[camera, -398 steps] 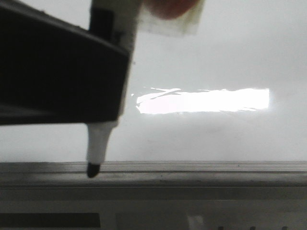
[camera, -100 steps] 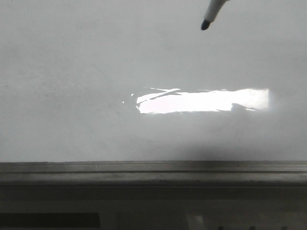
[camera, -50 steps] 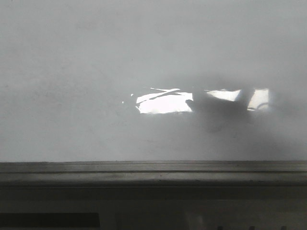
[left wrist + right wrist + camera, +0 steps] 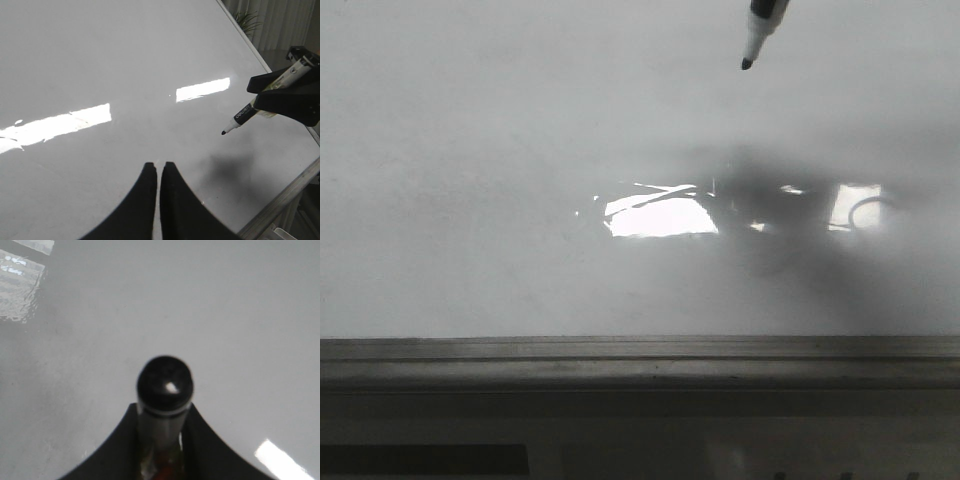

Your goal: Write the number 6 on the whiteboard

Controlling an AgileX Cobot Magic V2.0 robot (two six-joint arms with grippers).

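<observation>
The whiteboard [image 4: 500, 150] fills the front view, glossy white, with a bright glare [image 4: 655, 215]. No number 6 is in view on it. A black-tipped marker [image 4: 760, 30] enters at the top of the front view, its tip just above the board. In the left wrist view my right gripper [image 4: 282, 92] is shut on the marker [image 4: 245, 114], whose tip hangs over the board near its edge. The right wrist view shows the marker's black end [image 4: 165, 382] clamped between the right gripper's [image 4: 161, 412] fingers. My left gripper [image 4: 159, 166] hovers over the board, shut and holding nothing.
A grey metal rail [image 4: 640, 360] runs along the board's near edge and shows again as the rail [image 4: 280, 200] in the left wrist view. The arm's dark reflection [image 4: 790, 210] covers part of the glare. A potted plant [image 4: 247, 20] stands beyond the board's far corner.
Four seconds ago the marker and gripper were low on the left by the rail. The tip then went up and right, left the view half a second ago, and now shows again at the top.
</observation>
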